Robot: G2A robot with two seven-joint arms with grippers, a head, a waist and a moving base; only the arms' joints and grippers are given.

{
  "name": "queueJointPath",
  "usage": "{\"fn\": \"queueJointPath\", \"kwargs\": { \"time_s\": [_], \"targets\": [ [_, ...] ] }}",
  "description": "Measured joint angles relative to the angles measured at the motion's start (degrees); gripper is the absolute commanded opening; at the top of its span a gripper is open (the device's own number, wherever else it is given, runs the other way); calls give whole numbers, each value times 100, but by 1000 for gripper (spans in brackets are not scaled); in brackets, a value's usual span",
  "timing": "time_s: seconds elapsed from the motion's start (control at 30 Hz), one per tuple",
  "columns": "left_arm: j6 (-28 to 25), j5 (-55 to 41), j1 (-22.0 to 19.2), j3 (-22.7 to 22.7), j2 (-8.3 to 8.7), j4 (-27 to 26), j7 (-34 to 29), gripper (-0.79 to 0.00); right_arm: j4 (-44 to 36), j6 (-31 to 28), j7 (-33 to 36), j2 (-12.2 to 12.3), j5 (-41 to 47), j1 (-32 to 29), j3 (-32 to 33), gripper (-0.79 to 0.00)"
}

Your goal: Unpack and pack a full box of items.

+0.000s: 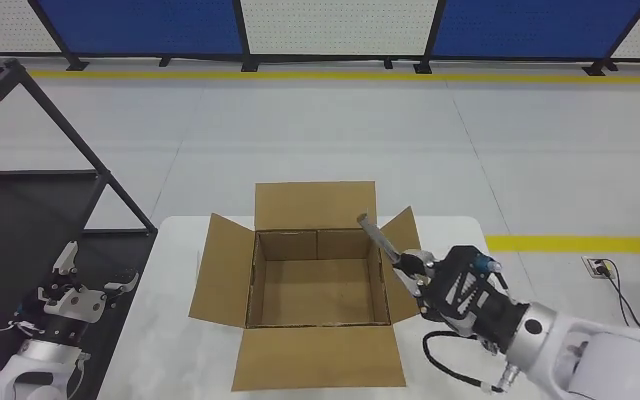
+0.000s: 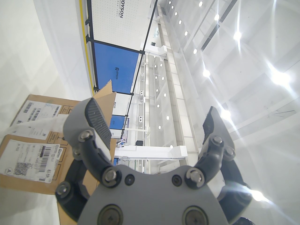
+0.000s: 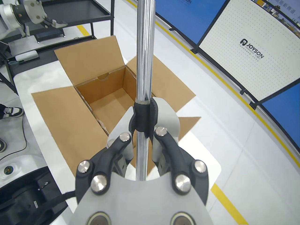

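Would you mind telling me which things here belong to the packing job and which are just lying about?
Job in hand:
- open cardboard box
- metal rod, held over the box's rim
- right gripper, shut on the rod
- left gripper, open, holding nothing

Lying about:
- black trolley
- small white device
- blue partition panels

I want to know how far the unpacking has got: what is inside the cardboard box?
Bare cardboard floor and walls show inside the box, with no items. In the right wrist view, the right pincer and its metal rod cover part of the box.
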Motion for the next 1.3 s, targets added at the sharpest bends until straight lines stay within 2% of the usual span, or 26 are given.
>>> {"fn": "queueJointPath", "kwargs": {
  "time_s": [0.1,0.17,0.73,0.97,1.1,1.3],
  "targets": [
    [0,0,0,0,0,0,0,0,551,123,-51,-92,531,722,-607,-785],
    [0,0,0,0,0,0,0,0,674,112,-33,-103,621,924,-697,-785],
    [0,0,0,0,0,0,0,0,754,206,-200,-116,494,834,-786,-785],
    [0,0,0,0,0,0,0,0,1274,796,-347,-250,679,1378,-1301,-785],
    [0,0,0,0,0,0,0,0,1861,1094,-414,-373,929,1817,-1709,-785],
    [0,0,0,0,0,0,0,0,2627,1835,31,-612,698,2576,-2580,-785]
  ]
}}
